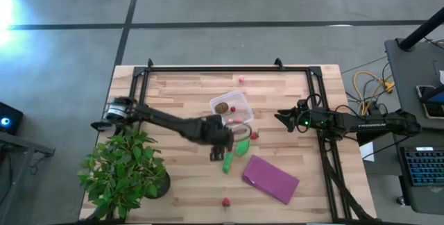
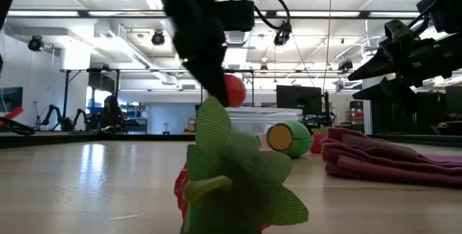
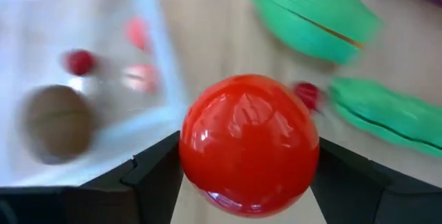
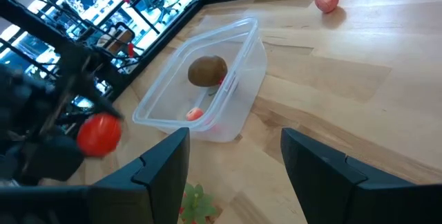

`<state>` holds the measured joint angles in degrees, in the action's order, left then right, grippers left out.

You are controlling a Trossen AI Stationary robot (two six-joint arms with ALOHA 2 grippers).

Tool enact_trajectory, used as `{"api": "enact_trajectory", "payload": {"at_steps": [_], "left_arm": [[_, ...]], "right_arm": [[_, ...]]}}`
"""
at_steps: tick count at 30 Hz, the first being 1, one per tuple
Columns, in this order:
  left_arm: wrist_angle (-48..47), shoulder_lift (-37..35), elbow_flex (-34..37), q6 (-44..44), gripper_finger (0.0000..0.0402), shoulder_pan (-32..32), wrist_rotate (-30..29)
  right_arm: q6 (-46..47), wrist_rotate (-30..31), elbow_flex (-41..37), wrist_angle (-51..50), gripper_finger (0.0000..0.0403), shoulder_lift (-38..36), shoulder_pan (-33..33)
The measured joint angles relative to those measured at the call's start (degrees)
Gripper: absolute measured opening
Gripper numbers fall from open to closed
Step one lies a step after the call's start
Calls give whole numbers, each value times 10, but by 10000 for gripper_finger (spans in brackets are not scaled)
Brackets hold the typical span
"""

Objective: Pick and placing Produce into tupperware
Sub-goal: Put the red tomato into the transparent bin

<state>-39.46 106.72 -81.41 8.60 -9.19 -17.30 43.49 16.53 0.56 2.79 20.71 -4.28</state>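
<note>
We've got the left claw (image 3: 245,175) pinching the red ball (image 3: 248,144), lifted just beside the tupperware (image 1: 243,103) so it clears the wall; brown ball (image 4: 206,70) already inside. Right claw (image 4: 235,165) waits, spread, off the tabletop (image 1: 180,93).

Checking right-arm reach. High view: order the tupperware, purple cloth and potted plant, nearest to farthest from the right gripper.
From the right gripper, open at the table's right:
1. Tupperware, mid-table, toward the far edge.
2. Purple cloth, toward the near edge; close to the first.
3. Potted plant, near-left corner.
</note>
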Motion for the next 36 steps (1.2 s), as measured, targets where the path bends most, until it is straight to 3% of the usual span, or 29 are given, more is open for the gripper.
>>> {"api": "enact_trajectory", "payload": {"at_steps": [8, 13, 36], "left_arm": [[-6, 0, -44, -49, 260, 108, 10], [-6, 0, -40, -45, 260, 155, 94], [-5, 43, -33, -44, 260, 160, 109]], "right_arm": [[0, 0, 0, 0, 219, 0, 0], [0, 0, 0, 0, 219, 0, 0], [0, 0, 0, 0, 219, 0, 0]]}}
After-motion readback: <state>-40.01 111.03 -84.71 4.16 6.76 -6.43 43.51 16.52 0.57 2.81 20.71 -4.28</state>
